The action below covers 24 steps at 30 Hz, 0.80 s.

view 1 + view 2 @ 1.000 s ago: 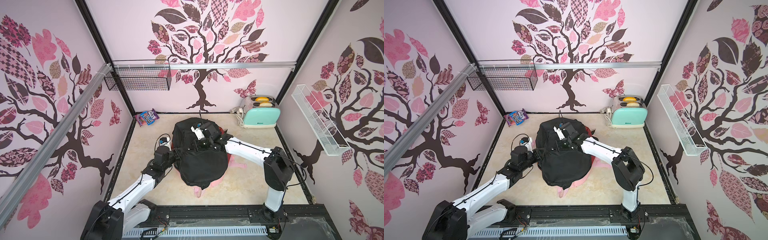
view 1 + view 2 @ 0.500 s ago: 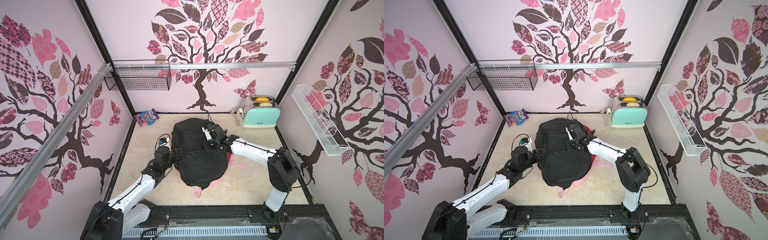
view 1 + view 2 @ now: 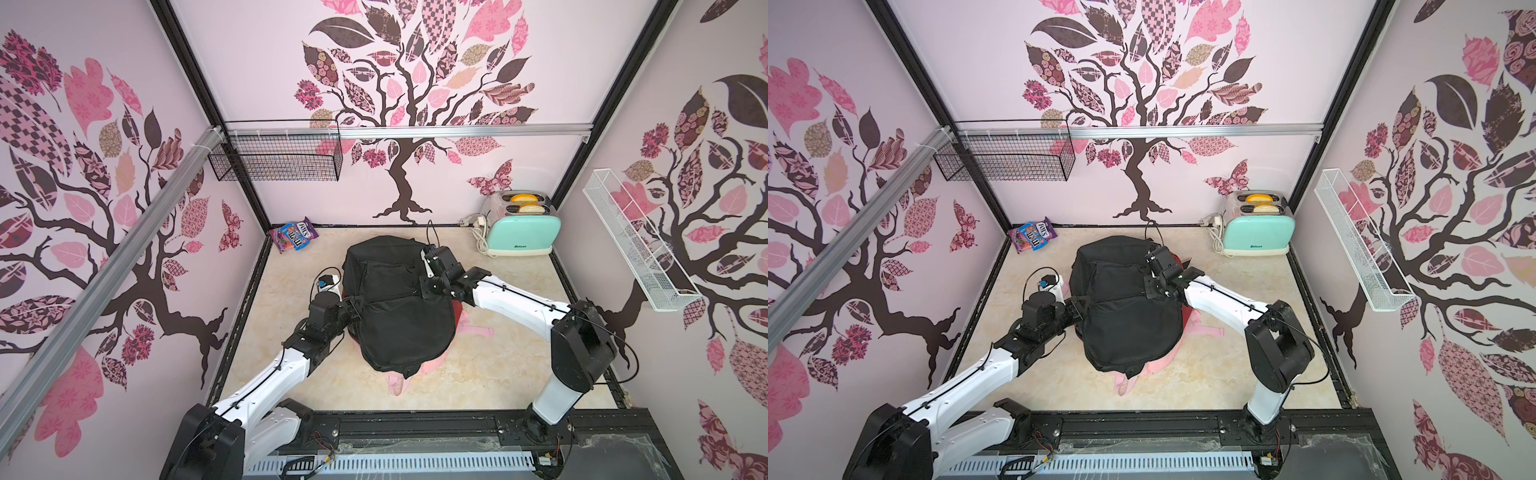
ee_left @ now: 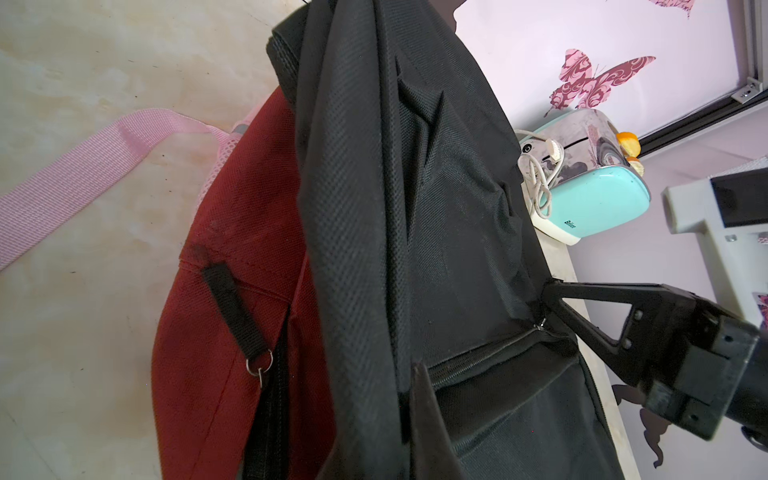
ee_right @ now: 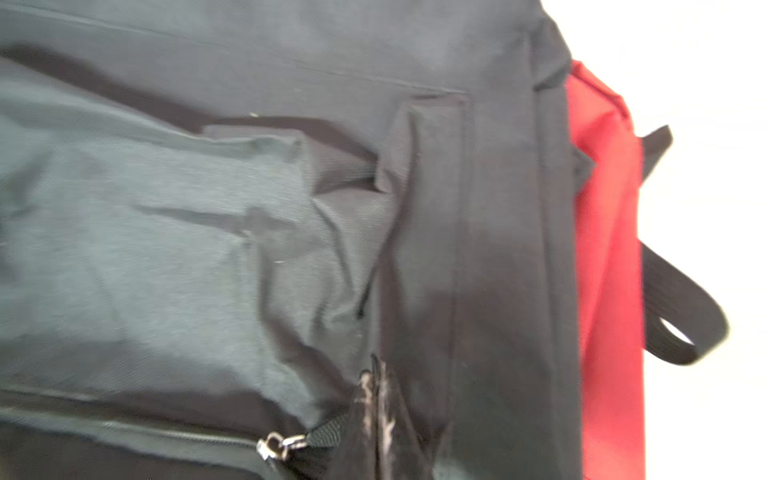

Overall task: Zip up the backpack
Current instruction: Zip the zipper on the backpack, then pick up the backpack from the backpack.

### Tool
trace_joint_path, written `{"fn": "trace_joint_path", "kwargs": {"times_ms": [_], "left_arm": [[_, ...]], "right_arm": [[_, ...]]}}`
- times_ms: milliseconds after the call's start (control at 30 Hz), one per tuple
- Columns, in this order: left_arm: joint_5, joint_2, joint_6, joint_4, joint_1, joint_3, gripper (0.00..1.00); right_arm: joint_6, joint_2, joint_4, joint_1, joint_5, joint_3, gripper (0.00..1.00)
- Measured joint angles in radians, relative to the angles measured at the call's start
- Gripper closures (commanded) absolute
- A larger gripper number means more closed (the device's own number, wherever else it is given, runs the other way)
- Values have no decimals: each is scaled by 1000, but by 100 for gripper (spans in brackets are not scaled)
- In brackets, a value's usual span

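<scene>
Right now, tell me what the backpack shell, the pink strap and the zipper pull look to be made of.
Backpack shell: black woven synthetic, likely nylon or polyester; matte, visible coarse weave.
Pink strap: flat woven webbing, ribbed texture, matte.
Zipper pull: silvery metal clasp, glinting, with a black fabric tab; the picture is blurred.

The beige marbled desk [image 3: 519, 353] carries a black and red backpack [image 3: 395, 307] at its middle, a pink strap [image 3: 478, 331] beside it, a candy bag [image 3: 294, 235] far left and a mint toaster [image 3: 521, 232] far right
</scene>
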Motion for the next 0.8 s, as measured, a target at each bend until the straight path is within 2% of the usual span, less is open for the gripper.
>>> {"fn": "trace_joint_path", "kwargs": {"times_ms": [167,333,367,433,467,600,800], "left_arm": [[-8,0,0,-11,-1,0,100],[-12,0,2,-23,-2,8,100],[-16,0,2,-31,-2,12,100],[-21,5,4,-50,-2,26,100],[-27,9,6,-65,-1,38,100],[-46,21,8,-116,-1,80,100],[-150,46,4,-265,-1,174,100]], "right_arm": [[20,2,-53,-23,71,2,100],[22,-2,-67,-26,53,15,100],[21,-9,-67,-30,39,15,93],[19,-40,-59,-37,13,10,68],[15,-69,-53,-43,5,5,59],[19,-180,-37,-76,-4,4,30],[88,-211,13,-233,-77,-47,27]]}}
